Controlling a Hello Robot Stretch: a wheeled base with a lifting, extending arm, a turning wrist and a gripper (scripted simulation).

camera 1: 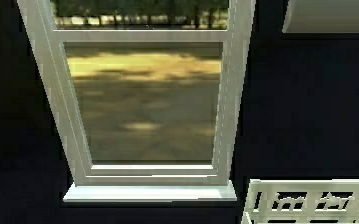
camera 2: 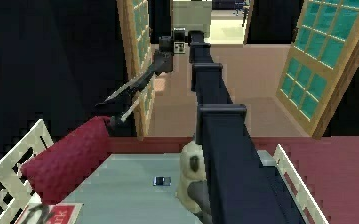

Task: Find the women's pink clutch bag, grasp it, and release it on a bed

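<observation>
Bag can't be told for sure: pale blob lies on bed just beside arm, small dark thing close by. Gripper ends near red pillow; can't tell if it holds anything. Forward view faces window, white slatted frame at bottom right.

Ahead of me a white-framed window sits in a dark wall, with sunlit ground beyond it. To my side, a red cushion lies near left. Teal-paned doors stand far right and far left.
</observation>
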